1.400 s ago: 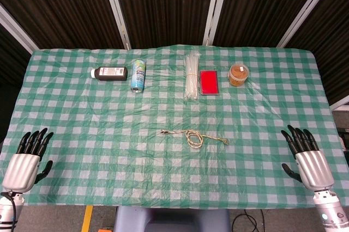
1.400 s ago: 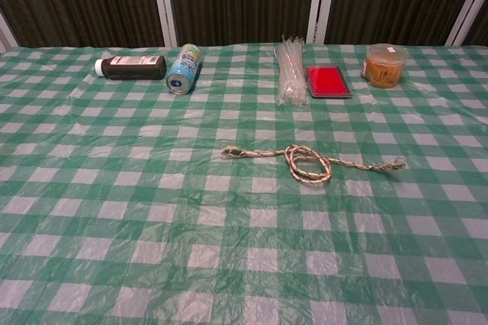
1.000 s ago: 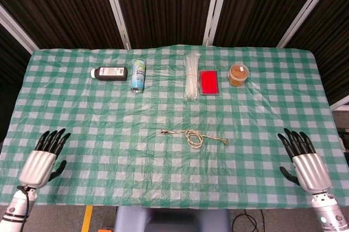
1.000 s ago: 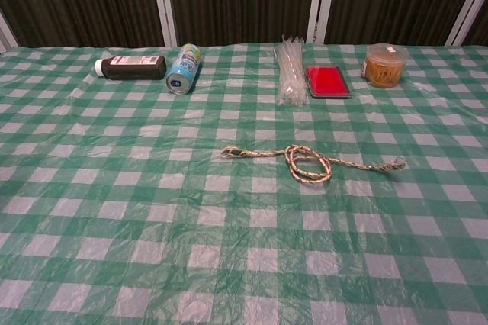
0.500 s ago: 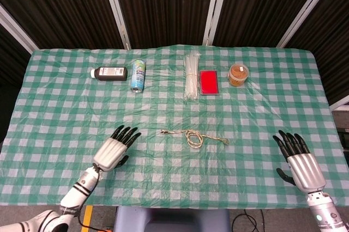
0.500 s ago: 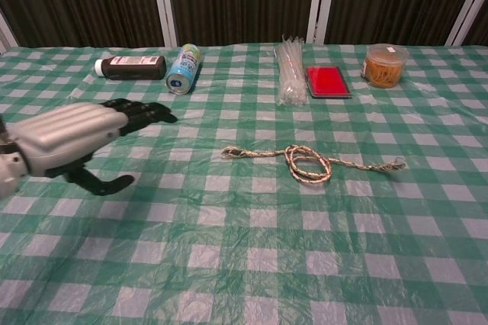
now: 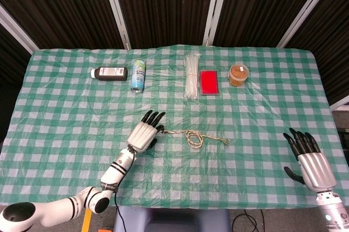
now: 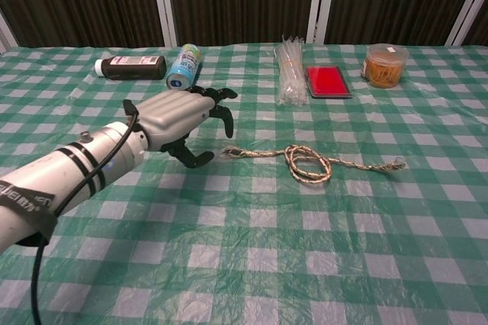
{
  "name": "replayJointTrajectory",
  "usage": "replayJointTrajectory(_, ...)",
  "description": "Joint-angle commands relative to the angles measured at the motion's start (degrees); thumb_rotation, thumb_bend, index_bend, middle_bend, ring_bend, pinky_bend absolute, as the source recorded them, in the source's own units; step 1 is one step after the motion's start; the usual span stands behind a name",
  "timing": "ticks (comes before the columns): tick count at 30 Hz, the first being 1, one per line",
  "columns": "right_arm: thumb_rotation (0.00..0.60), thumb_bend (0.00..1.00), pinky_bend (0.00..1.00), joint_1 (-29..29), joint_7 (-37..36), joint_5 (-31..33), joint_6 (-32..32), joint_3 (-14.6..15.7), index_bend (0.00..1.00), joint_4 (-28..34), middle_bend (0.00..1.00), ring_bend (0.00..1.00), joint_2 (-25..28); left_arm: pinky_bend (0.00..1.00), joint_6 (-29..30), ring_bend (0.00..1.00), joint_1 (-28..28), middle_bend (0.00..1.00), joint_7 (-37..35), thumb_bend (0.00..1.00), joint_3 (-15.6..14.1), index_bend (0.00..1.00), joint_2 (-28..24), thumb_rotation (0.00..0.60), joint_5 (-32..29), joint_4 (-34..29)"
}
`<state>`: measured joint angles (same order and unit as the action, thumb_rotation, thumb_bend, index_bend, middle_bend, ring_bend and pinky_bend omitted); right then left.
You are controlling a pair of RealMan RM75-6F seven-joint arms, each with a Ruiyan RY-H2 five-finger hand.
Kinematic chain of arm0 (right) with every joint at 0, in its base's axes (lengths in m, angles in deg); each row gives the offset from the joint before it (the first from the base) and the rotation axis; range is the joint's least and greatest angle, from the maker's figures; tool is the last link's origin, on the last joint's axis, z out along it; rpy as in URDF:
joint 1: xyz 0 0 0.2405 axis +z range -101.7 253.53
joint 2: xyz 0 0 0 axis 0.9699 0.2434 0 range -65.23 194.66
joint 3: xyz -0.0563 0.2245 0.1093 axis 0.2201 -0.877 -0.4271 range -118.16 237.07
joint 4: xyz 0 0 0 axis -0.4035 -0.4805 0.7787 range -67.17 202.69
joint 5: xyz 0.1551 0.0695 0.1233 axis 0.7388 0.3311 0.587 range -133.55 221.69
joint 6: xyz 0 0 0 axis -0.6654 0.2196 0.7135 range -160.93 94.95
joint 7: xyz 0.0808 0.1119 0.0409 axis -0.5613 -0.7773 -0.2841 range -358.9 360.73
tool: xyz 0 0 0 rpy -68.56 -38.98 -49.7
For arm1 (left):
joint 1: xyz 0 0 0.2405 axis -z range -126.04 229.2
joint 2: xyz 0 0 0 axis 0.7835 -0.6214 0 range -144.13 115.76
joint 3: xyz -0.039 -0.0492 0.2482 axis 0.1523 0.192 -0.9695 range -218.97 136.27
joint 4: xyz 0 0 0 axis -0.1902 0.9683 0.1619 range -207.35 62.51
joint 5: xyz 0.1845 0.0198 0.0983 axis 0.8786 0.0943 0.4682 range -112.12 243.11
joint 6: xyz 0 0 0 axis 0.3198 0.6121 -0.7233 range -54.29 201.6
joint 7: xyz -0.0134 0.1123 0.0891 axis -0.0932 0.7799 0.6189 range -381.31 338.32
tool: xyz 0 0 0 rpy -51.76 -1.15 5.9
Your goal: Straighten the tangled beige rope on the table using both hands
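The worktop (image 7: 65,107) is draped in a thin, glossy green-and-white checked cloth, lightly wrinkled, against dark ribbed panels. The left hand (image 7: 145,132), silver-backed with black fingers, now hangs over the middle of the cloth just left of the rope's near-left end, fingers spread and loosely curved, holding nothing; the chest view shows it (image 8: 181,120) above the cloth with its thumb hooked downward. Half a second ago it was further left and nearer, and before that at the near-left edge. The right hand (image 7: 310,158) sits at the near-right edge, fingers extended and apart, empty, roughly where it was before, and well apart from the rope.

Along the far side lie a bundle of pale translucent cable ties (image 7: 191,75), long and flat, then beside it a flat red rectangular box (image 7: 209,82). Left of these lie a light-blue cylindrical can (image 7: 138,74) on its side and a dark bottle (image 7: 109,72) with a white cap, also on its side. Far right stands a small round clear tub (image 7: 238,73) of orange-brown contents.

The beige rope (image 8: 309,160), twisted and fibrous with frayed ends, lies across the middle, one loose loop at its centre, unmoved.
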<state>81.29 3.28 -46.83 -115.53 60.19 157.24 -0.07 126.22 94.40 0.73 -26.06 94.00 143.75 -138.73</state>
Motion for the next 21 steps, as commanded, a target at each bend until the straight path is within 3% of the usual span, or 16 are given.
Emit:
replayJointTrajectory(1,0.600,0.32,0.00,0.3,-0.4,0.5,0.7,-0.2,0.00,-0.2,0.00,0.00,0.1,0.00,-1.7,0.00,2.8,0.00,-3.8,0.42,1.7,0.40,3.2,0.600,-2.0,4.7)
replayJointTrajectory(10,0.600,0.32,0.00,0.4,-2.3,1.4,0.9,-0.8,0.00,-0.6,0.00,0.00,0.6,0.00,-2.7,0.00,7.0,0.01,-10.0,0.42,1.3,0.43,8.5,0.600,-1.7,14.8)
replayJointTrajectory(21,0.600,0.32,0.00,0.5,-2.0,1.8,1.4,-0.9,0.00,-0.4,0.00,0.00,0.8,0.00,-2.7,0.00,8.6,0.01,-11.7,0.42,0.4,0.43,10.7,0.600,-2.4,18.7)
